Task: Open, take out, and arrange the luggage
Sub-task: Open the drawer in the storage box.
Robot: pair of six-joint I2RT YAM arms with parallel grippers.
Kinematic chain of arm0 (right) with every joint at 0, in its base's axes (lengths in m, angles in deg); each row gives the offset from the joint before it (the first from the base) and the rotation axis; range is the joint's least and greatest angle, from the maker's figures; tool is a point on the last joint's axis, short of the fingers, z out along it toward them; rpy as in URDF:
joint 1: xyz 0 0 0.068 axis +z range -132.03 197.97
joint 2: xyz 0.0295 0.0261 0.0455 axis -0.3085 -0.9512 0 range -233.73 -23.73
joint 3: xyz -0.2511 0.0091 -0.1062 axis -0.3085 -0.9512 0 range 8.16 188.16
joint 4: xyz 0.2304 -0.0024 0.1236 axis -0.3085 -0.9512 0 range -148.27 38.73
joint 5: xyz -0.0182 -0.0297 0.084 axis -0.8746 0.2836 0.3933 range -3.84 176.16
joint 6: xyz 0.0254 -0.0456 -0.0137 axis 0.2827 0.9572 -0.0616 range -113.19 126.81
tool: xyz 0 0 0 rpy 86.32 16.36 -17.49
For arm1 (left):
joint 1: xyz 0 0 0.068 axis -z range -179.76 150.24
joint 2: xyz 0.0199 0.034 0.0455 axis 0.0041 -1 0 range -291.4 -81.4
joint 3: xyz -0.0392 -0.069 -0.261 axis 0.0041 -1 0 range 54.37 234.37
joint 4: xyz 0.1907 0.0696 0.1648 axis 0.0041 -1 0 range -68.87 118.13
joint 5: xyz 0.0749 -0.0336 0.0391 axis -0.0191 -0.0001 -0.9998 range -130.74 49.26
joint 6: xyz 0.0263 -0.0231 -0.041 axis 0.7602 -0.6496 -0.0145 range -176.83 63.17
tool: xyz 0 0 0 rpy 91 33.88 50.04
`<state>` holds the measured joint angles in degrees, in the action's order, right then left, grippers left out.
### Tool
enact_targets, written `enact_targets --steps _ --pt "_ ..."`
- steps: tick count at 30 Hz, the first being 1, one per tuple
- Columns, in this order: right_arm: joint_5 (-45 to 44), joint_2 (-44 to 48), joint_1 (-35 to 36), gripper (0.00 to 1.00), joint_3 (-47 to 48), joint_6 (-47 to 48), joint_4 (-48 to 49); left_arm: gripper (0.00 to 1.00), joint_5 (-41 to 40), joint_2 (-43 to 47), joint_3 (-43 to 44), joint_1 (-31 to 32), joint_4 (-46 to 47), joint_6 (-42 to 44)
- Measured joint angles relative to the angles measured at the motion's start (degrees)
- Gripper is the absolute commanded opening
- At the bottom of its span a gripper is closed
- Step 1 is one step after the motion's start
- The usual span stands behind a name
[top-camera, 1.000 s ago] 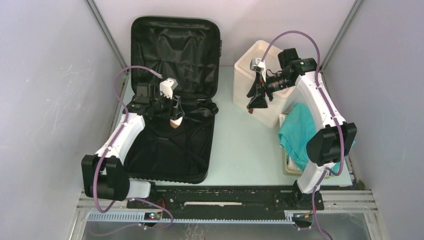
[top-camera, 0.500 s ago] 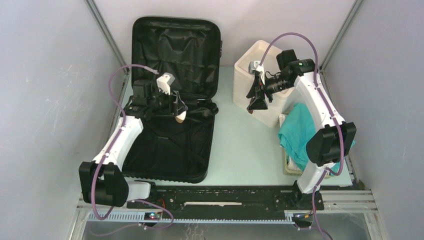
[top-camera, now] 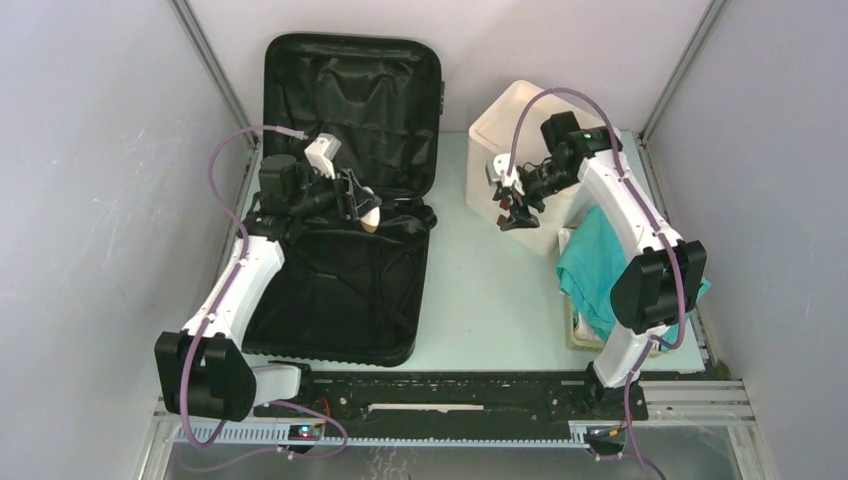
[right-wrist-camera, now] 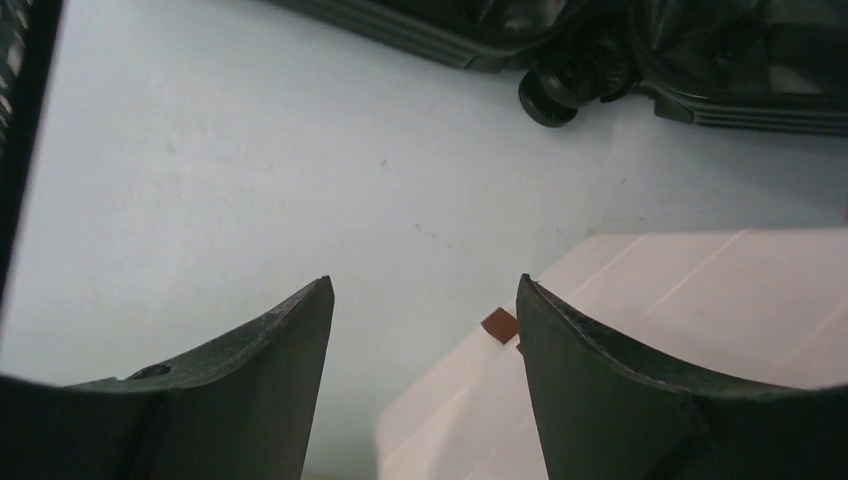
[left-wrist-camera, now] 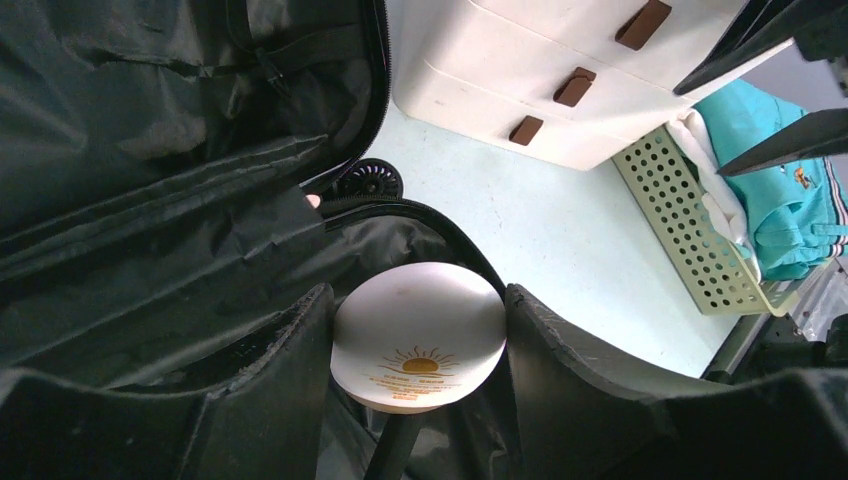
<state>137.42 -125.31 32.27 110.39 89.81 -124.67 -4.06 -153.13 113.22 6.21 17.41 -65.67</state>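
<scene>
The luggage (top-camera: 330,300) is a black suitcase lying open at the left, its lid (top-camera: 350,100) leaning on the back wall and its black lining (left-wrist-camera: 150,200) showing. Over the hinge area my left gripper (top-camera: 362,208) is shut on a white round container (left-wrist-camera: 420,320) with a gold sun print, also seen as the container (top-camera: 371,214) from above. My right gripper (top-camera: 512,215) stands open, nothing between its fingers, just in front of the white drawer box (top-camera: 520,120). In the right wrist view the right gripper (right-wrist-camera: 422,285) frames one brown drawer handle (right-wrist-camera: 497,325).
The white drawer box (left-wrist-camera: 520,60) shows three brown handles. Right of it a pale perforated basket (top-camera: 578,330) holds a teal cloth (top-camera: 595,265); the basket (left-wrist-camera: 690,230) also shows in the left wrist view. A suitcase wheel (right-wrist-camera: 560,90) sits on the pale green table.
My left gripper has risen and shifted back and right with the white container. My right gripper has dropped lower and closer to the drawer box front.
</scene>
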Motion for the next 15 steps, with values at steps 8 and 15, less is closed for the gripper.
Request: enact_targets --steps 8,15 --pt "-17.68 -0.52 6.82 0.77 -7.96 20.48 2.32 0.29 -0.57 0.33 -3.04 0.00 1.16 -1.18" --pt "-33.92 -5.38 12.00 0.75 -10.19 27.12 9.27 0.29 -2.05 2.75 -5.22 0.00 0.24 -0.61"
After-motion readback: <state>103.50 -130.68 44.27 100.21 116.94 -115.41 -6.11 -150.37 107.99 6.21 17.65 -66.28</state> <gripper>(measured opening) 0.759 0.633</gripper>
